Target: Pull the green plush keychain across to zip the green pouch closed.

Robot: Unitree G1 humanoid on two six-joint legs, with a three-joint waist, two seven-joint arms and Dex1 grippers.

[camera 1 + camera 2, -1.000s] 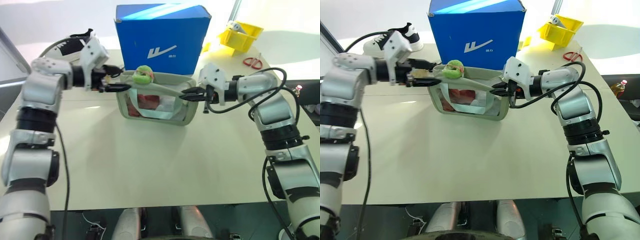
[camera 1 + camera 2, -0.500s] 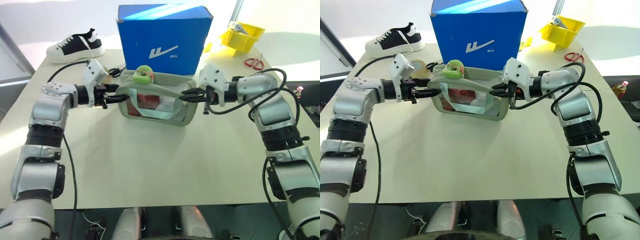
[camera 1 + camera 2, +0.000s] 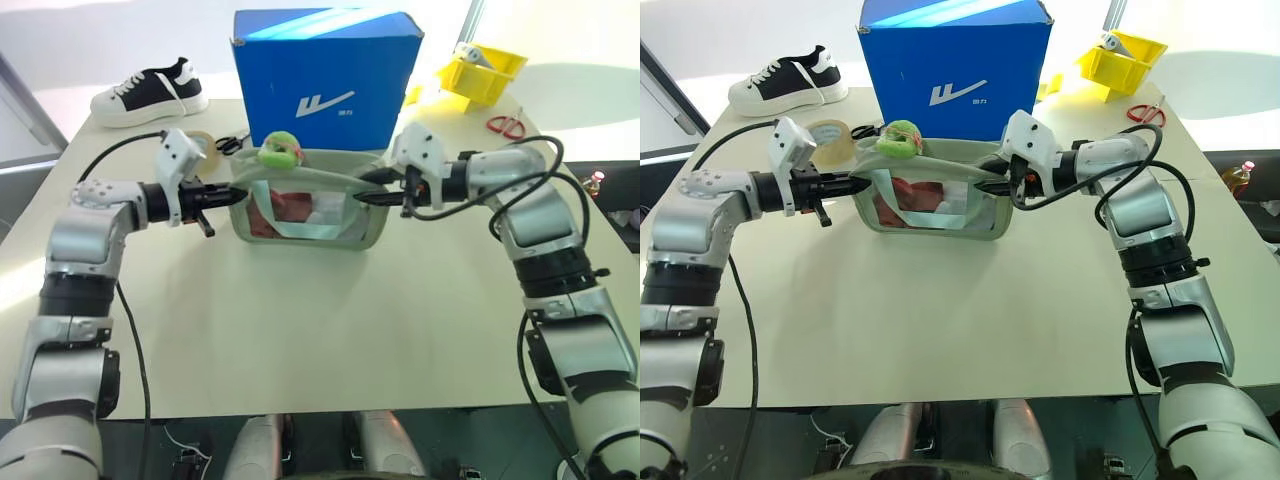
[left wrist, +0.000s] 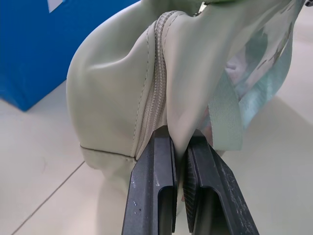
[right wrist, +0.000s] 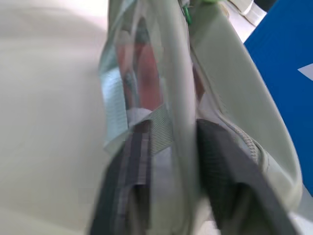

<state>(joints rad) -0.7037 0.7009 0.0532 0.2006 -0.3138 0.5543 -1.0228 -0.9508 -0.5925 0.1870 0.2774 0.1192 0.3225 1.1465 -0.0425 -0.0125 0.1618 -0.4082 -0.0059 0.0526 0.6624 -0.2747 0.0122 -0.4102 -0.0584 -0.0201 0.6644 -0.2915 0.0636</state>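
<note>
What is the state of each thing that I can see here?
green pouch: upright on the table, zip still open.
green plush keychain: on the pouch's top edge, ungripped.
left tool: shut on the pouch's end.
right tool: open around the pouch's other end.
blue box: closed.

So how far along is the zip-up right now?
Done: the left gripper is pinched shut on the green pouch at its end by the zipper. In hand: the right gripper is loosening, its fingers straddling the opposite rim. Left: the green plush keychain sits near the left end, unpulled.
</note>
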